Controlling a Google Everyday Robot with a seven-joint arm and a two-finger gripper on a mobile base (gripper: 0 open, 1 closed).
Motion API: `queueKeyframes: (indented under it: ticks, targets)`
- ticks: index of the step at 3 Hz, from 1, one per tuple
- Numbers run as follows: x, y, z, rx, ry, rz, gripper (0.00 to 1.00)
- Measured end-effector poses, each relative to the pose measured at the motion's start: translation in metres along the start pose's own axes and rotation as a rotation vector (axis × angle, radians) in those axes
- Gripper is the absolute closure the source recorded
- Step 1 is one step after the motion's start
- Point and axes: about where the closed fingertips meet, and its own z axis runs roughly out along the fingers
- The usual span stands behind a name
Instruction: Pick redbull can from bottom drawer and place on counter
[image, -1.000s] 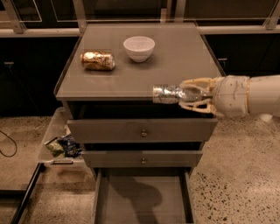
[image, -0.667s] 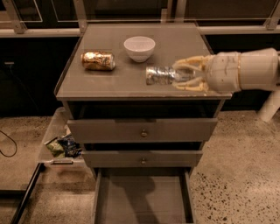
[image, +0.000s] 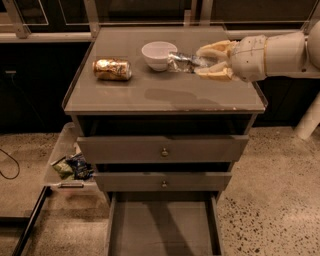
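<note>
You have the redbull can (image: 180, 61) in the end effector (image: 200, 62). The two pale fingers (image: 216, 49) are closed on the right end of the can, and the can lies horizontal between them, with its free end pointing left. It hangs over the far right part of the bench (image: 125, 97). A shadow on the surface below suggests that it does not touch the bench yet. The free end of the can is just beside the white bowl (image: 157, 54), on the bowl's right. A gold can (image: 112, 70) lies on its side further left, well apart from the end effector. The bottom drawer (image: 160, 225) is pulled open and its floor shows nothing inside.

I judge that this can is light and stiff, but its wall is thin metal and smooth, so it can slip or dent under a hard squeeze. A hold around the middle of the body is the safest one. Here the hold is near one end, so the long free part can tilt down.

A round can laid on its side will roll on this glossy surface. The next move calls for lowering it slowly, away from the bowl, and if possible turning it upright before you let go.
</note>
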Motion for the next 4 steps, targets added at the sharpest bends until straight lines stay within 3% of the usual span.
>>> queueKeyframes:
  ticks: [2,3,4]
  targets:
    - [0.034,-0.034,0.021,0.047,0.166,0.066,1.00]
    - [0.053,-0.041,0.030,0.048,0.243,0.095,1.00]
    - [0.083,-0.042,0.033,0.045,0.280,0.162,1.00]
